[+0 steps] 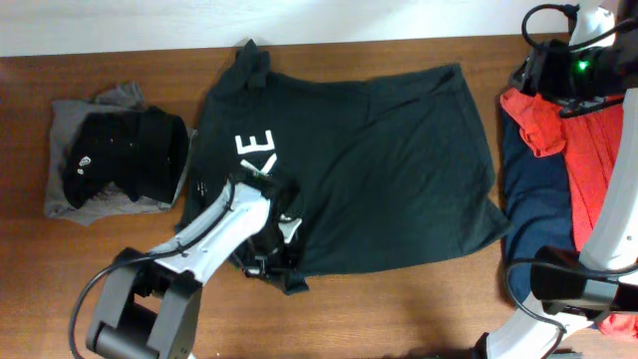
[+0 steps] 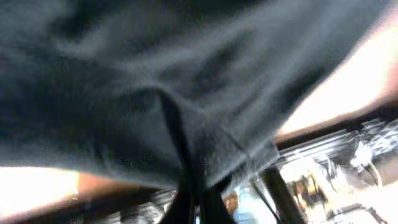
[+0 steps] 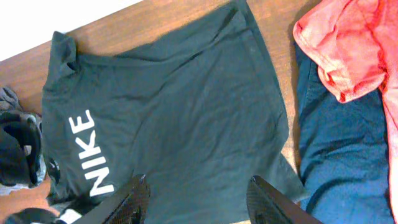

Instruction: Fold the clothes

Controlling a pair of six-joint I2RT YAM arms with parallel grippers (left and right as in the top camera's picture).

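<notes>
The large dark green T-shirt point(image 1: 379, 170) with white letters lies spread across the middle of the table. My left gripper point(image 1: 274, 249) is down on its lower left part, near the letters. In the left wrist view, which is blurred, dark cloth point(image 2: 155, 93) fills the frame and a ridge of it runs down into my left gripper point(image 2: 194, 199), whose jaws are shut on it. My right gripper point(image 3: 198, 194) hangs high over the T-shirt point(image 3: 186, 118), open, with nothing between its fingers. The right arm point(image 1: 568, 65) stands at the far right corner.
A folded stack of grey and black clothes point(image 1: 115, 160) sits at the left. A red garment point(image 1: 588, 150) lies over a navy one point(image 1: 533, 199) at the right edge, close to the T-shirt's right hem. Bare wood point(image 1: 399, 309) shows along the table's front.
</notes>
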